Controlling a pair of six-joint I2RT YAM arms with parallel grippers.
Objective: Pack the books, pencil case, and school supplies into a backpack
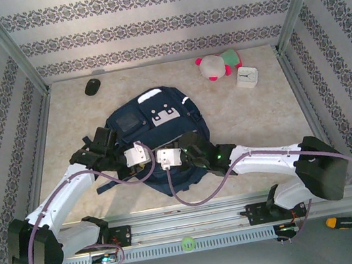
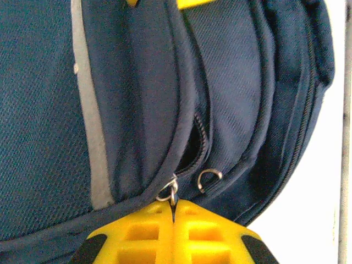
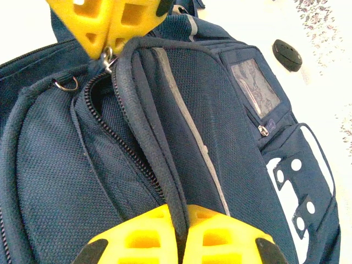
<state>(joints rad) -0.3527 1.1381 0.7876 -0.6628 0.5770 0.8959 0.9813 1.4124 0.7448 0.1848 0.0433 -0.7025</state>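
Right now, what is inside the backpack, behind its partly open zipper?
Only a dark gap between the zipper teeth shows; backpack fabric hides whatever lies deeper.

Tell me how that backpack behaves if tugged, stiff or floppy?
Probably floppy: the backpack buckles around its open zipper. It is likely too limp to lift by one edge without sagging. The zipper pull in the left gripper might slip.

Navy backpack (image 1: 182, 127) lies flat mid-table, zipper (image 2: 200, 135) partly open.

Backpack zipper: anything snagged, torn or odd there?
Nothing looks damaged or snagged. The left gripper pinches the zipper pull, the right gripper clamps a piped edge of the backpack, and the zip gapes only slightly.
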